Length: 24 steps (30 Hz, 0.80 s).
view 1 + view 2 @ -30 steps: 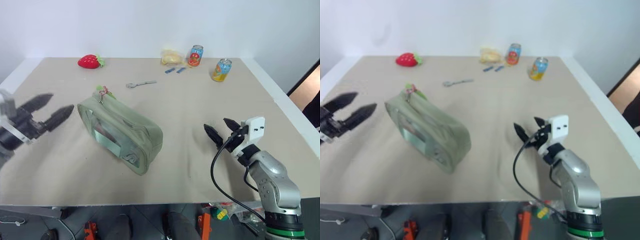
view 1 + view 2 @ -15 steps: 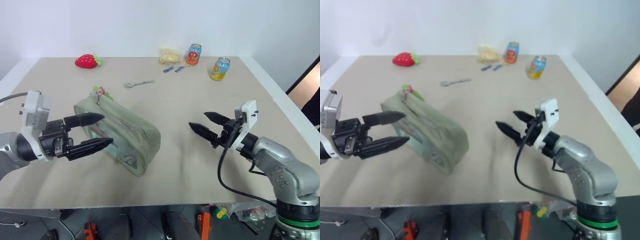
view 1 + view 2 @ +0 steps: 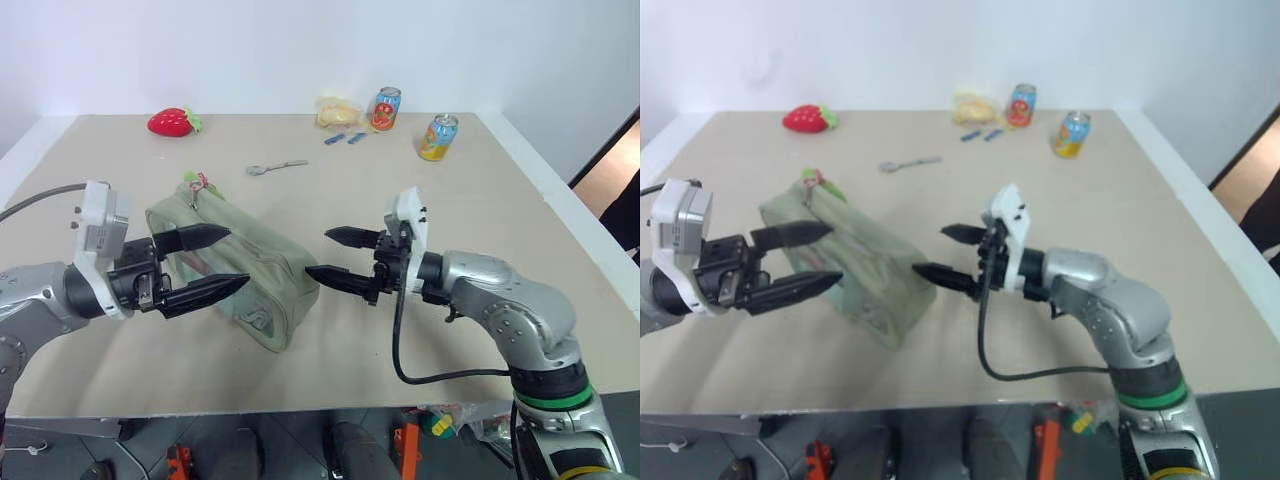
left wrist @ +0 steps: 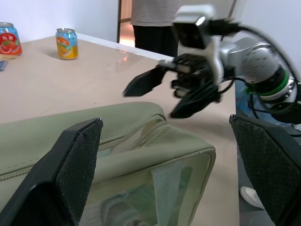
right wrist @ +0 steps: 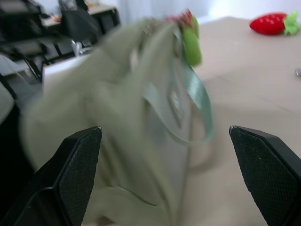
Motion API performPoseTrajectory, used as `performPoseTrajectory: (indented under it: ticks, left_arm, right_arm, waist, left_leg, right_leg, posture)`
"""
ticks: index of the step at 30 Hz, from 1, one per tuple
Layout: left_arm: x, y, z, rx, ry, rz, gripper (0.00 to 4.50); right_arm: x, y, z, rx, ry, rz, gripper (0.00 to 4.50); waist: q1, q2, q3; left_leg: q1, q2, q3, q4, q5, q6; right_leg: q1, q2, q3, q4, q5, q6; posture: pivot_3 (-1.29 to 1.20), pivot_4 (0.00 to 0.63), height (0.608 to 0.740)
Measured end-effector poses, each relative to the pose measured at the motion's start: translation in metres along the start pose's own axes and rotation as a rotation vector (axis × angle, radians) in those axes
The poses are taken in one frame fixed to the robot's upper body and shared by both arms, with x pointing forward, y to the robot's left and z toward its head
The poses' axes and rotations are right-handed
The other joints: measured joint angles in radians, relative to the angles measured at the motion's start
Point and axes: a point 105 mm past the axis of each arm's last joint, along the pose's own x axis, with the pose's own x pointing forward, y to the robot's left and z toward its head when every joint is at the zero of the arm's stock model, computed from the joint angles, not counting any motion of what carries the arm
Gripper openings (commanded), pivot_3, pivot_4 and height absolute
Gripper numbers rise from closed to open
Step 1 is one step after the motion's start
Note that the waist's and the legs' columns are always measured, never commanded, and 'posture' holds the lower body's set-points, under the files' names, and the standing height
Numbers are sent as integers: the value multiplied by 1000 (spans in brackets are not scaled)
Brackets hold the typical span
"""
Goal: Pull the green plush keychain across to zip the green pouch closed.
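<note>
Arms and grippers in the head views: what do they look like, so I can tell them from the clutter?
Both arms are silver-grey metal. Each gripper, left and right, has two long black pointed jaws under a white boxy camera block. A black cable loops below the right forearm; a green ring bands that arm lower down. A thin cable trails from the left wrist.

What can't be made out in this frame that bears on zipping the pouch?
- Right wrist view: the green pouch is smeared by motion blur, so its zipper can't be read.
- Left eye view: the green plush keychain is too small to show how it joins the slider.
- Left wrist view: the pouch's far end is cut off by the picture's edge; the left gripper's fingers cover part of the clear window.
</note>
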Motion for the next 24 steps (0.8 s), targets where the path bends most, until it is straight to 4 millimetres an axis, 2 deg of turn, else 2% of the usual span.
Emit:
performPoseTrajectory:
  ticks: [2, 5, 6, 7, 11, 13, 16, 24]
  left_arm:
    - [2, -1, 2, 23, 3, -10, 4487]
    - [5, -1, 5, 71, 3, -9, 4500]
    - [6, -1, 5, 73, 5, -10, 4500]
    - [7, -1, 4, 75, 8, -11, 4500]
    - [8, 1, 3, 91, 14, 2, 4500]
    - [8, 3, 4, 100, 16, 10, 4500]
    - [8, 4, 4, 105, 15, 15, 4500]
    - [10, 8, 4, 108, 2, 38, 4500]
  right_arm:
    - [2, -1, -2, 1, 3, 8, 4500]
    - [4, 1, -2, 1, 2, 34, 3619]
    - [4, 1, -2, 0, 2, 37, 3463]
    - [4, 3, -2, -1, 1, 49, 3001]
    - [8, 9, -2, 4, -3, 95, 1659]
    - [10, 13, -4, 6, 6, 127, 774]
    - [12, 18, -6, 9, 13, 158, 43]
    - [12, 17, -5, -37, 30, 199, 43]
  waist:
    - [0, 0, 0]
    - [0, 0, 0]
    - [0, 0, 0]
    - [0, 0, 0]
    - [0, 0, 0]
    - [0, 0, 0]
    - [0, 0, 0]
    - [0, 0, 0]
  left_leg:
    - [-1, 0, 0, 0, 0, 0]
    - [-2, 1, 0, 0, 0, 0]
    - [-2, 1, 0, 0, 0, 0]
    - [-2, 2, 0, 0, 0, 0]
    - [-1, 6, 0, 1, 0, 0]
    - [0, 7, 0, 1, 0, 0]
    - [1, 8, 0, 1, 0, 0]
    - [1, 8, 1, 1, 0, 0]
  right_leg:
    - [-1, 1, 0, 0, 0, 0]
    - [-2, 2, 1, 1, 2, 3]
    - [-2, 3, 1, 1, 2, 3]
    - [-2, 3, 1, 1, 2, 2]
    - [-2, 7, 1, 1, 3, -2]
    - [-2, 8, 1, 1, 4, -3]
    - [-2, 9, 1, 2, 4, -5]
    - [-2, 9, 1, 2, 5, -5]
  posture:
    - [0, 150, 740]
    - [0, 150, 740]
    - [0, 150, 740]
    - [0, 150, 740]
    - [0, 150, 740]
    - [0, 150, 740]
    - [0, 150, 740]
    - [0, 150, 740]
